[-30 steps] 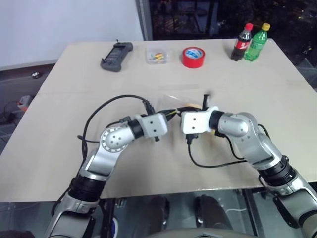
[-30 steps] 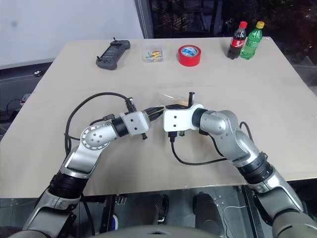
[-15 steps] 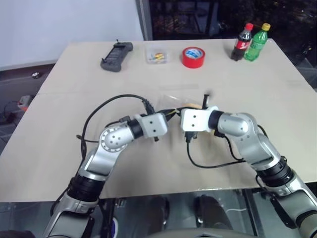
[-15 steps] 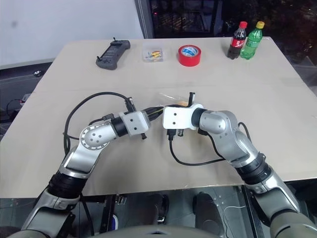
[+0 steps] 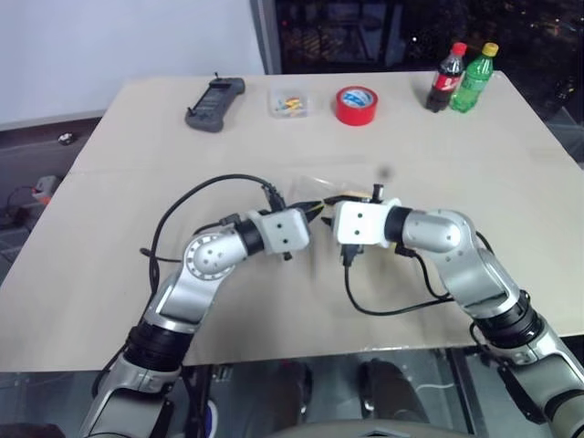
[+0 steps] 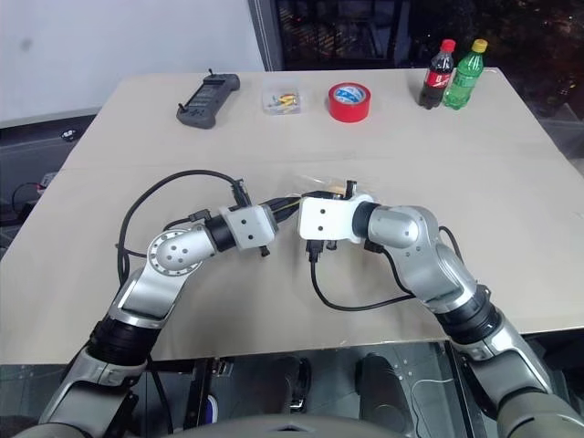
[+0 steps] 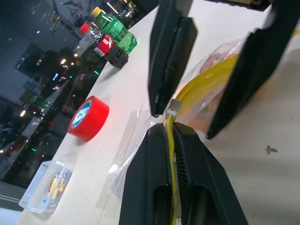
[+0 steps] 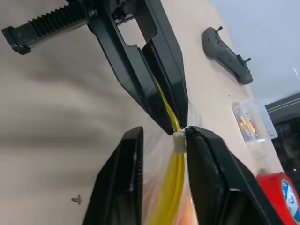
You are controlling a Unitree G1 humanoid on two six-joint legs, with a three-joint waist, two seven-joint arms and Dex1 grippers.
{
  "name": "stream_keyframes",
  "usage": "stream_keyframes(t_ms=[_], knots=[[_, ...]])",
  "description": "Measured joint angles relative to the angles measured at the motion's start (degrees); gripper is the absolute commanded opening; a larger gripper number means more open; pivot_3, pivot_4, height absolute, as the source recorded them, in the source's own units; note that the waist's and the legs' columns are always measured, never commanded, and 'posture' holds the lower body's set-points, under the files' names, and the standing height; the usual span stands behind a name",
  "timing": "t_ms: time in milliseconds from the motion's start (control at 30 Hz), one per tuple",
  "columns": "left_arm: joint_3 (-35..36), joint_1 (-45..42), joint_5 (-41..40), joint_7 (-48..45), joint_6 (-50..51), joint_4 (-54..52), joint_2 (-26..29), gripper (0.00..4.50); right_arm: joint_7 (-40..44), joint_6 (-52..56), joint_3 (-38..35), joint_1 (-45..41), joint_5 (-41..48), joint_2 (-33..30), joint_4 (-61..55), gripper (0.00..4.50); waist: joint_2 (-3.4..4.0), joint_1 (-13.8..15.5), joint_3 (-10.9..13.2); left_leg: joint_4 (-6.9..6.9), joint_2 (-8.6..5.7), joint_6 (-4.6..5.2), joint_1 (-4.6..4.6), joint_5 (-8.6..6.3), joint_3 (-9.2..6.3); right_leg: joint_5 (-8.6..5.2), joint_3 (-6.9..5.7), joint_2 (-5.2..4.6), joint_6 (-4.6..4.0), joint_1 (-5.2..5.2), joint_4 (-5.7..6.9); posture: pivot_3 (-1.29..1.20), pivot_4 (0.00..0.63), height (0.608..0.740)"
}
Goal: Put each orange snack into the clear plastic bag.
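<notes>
Your two grippers meet at the middle of the table (image 5: 109, 182), both at the yellow zip strip of the clear plastic bag (image 7: 220, 70). The left gripper (image 7: 172, 132) has its jaws pressed together on that strip, pinching the bag's edge just behind the small white slider. The right gripper (image 8: 163, 136) faces it nose to nose; its jaws stand partly apart, one on each side of the strip, with the slider lying against one of them and a gap to the other, so it has no firm hold on the bag.

Between the right gripper's jaws, behind the yellow strip, an orange snack (image 8: 161, 213) shows through the film, inside the bag. You can see that orange patch too beyond the left gripper's jaws, past the zip.

Well beyond both grippers, on the far side of the table, sit a red tape roll (image 5: 356, 104), a small clear box (image 5: 291, 102) of yellow bits just beside it, and a black handheld controller (image 5: 215, 102) further to the left. Two drink bottles (image 5: 461, 78), one dark with a red cap and one green, stand together at the far right corner.
</notes>
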Motion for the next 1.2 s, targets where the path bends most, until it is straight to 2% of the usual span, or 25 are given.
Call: stream_keyframes(t_ms=[1000, 1033, 1133, 1200], knots=[[0.0, 0.7, 0.0, 0.2, 0.0, 0.0, 0.3, 0.00, -0.9, -0.3, 0.0, -0.7, 0.2, 0.4, 1.9, 1.50, 0.00, 0.0, 0.0, -0.01, 0.00, 0.00, 0.00, 0.00, 0.00, 0.00, 0.00, 0.00, 0.00, 0.00, 0.00, 0.00, 0.150, 0.740], [0.0, 0.6, 0.0, 0.2, 0.0, 0.0, 0.3, 0.00, -0.9, -0.3, 0.0, -0.7, 0.2, 0.4, 1.9, 1.00, 0.01, 0.0, 0.0, -0.01, 0.00, -0.01, 0.00, 0.00, 0.00, 0.00, 0.00, 0.00, 0.00, 0.00, 0.00, 0.00, 0.150, 0.740], [0.3, 0.7, 0.0, 0.6, 0.1, 0.0, 0.3, 0.00, -0.8, -0.7, 0.0, -0.7, 0.2, 0.4, 2.1, 0.04, 0.00, 0.0, 0.0, -0.01, 0.00, -0.01, 0.00, 0.00, 0.00, 0.00, 0.00, 0.00, 0.00, 0.00, 0.00, 0.00, 0.150, 0.740], [0.2, 0.7, 0.0, 0.6, 0.0, 0.0, 0.3, 0.00, -0.9, -1.0, 0.0, -0.9, 0.2, 0.3, 2.3, 0.04, 0.01, 0.0, 0.0, -0.01, 0.00, -0.01, 0.00, 0.00, 0.00, 0.00, 0.00, 0.00, 0.00, 0.00, 0.00, 0.00, 0.150, 0.740]])
